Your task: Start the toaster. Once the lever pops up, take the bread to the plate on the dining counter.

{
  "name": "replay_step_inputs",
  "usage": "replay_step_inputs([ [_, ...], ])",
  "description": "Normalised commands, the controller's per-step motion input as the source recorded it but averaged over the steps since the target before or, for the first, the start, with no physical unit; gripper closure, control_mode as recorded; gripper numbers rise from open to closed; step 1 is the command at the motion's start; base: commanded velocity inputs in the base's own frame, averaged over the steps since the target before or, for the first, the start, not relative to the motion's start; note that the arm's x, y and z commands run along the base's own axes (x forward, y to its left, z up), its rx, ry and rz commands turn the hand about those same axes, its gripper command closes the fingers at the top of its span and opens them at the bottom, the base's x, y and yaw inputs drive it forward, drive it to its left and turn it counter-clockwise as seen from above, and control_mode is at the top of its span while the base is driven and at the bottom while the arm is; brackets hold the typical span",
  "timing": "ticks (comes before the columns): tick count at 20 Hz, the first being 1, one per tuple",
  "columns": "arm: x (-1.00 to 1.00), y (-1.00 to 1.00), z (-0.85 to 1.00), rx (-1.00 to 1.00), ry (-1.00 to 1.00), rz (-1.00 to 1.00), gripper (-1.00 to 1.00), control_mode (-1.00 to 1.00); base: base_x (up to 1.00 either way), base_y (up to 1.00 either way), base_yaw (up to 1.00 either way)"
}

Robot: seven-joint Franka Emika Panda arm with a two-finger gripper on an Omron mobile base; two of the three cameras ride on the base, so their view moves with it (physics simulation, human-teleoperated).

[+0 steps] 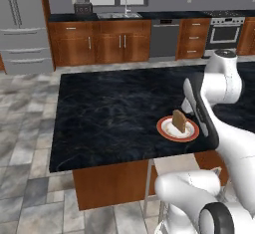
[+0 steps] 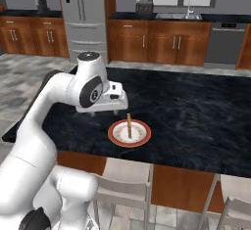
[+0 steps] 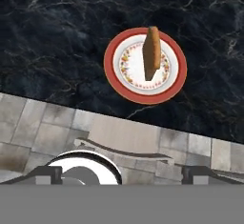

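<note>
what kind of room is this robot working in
A home kitchen, by the look of it. A black marble dining counter holds a plate with the bread standing on it; behind are wooden cabinets, a steel fridge and an oven.

Grey tile floor (image 1: 30, 128), wooden cabinets (image 1: 99, 41), steel fridge (image 1: 22, 24)

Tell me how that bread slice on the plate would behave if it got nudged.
The bread stands on edge on the plate, so a side nudge would probably topple it flat. It holds its shape upright, suggesting it is fairly stiff. Being small, it is likely light and easily shifted.
</note>
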Motion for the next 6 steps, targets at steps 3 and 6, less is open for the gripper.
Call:
replay_step_inputs([
  [3,-0.93,0.17,0.3,0.03,0.0,-0.07,-1.0,-1.0,0.0,0.0,0.0],
  [6,-0.99,0.06,0.3,0.06,0.0,-0.08,-1.0,-1.0,0.0,0.0,0.0],
])
